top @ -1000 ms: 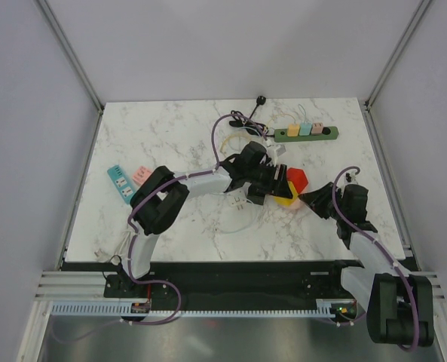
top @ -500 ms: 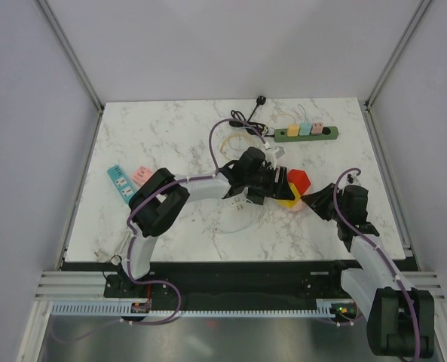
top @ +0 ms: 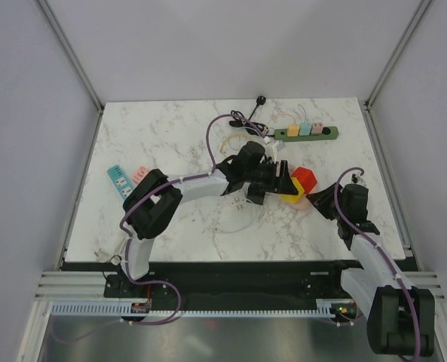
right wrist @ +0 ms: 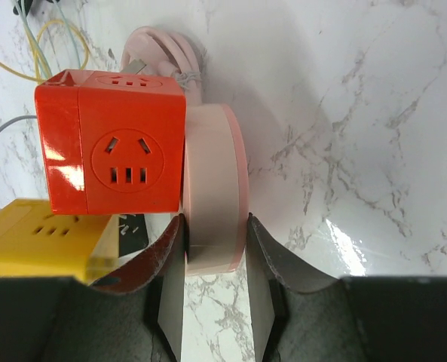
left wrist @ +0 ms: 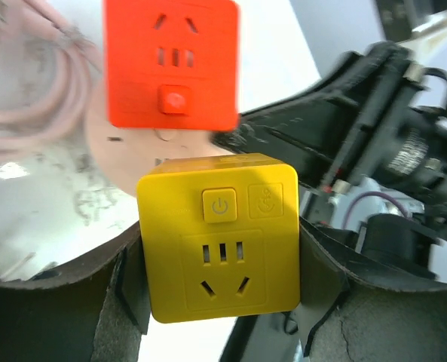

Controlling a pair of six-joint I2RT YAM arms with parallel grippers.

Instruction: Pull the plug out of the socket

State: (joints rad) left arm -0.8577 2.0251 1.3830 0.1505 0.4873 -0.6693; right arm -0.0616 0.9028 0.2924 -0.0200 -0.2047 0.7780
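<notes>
- The left gripper (left wrist: 221,285) was clamped on a glossy yellow plastic cube socket (left wrist: 219,241), its dark, cracked pads pressed against the cube's two side faces.
- The face turned toward that wrist camera carried a square power button above a five-slot outlet, with rounded edges all round.
- Just beyond the left gripper's tips sat a shiny red plastic cube socket (left wrist: 170,60), with an outlet and a square button on its near face. Whether the two cubes were joined could not be told.
- The right gripper (right wrist: 215,256) was closed on the rim of a pale pink plastic disc (right wrist: 212,188), smooth and flat, standing on edge between its fingers.
- The disc lay flat against one side of the red cube, which sat just left of the right fingers.
- Past the disc, a coiled pink cable (right wrist: 166,45) rested on the white marble-patterned tabletop (right wrist: 344,113).
- Farther beyond both grippers lay a long green power strip (top: 306,133).
</notes>
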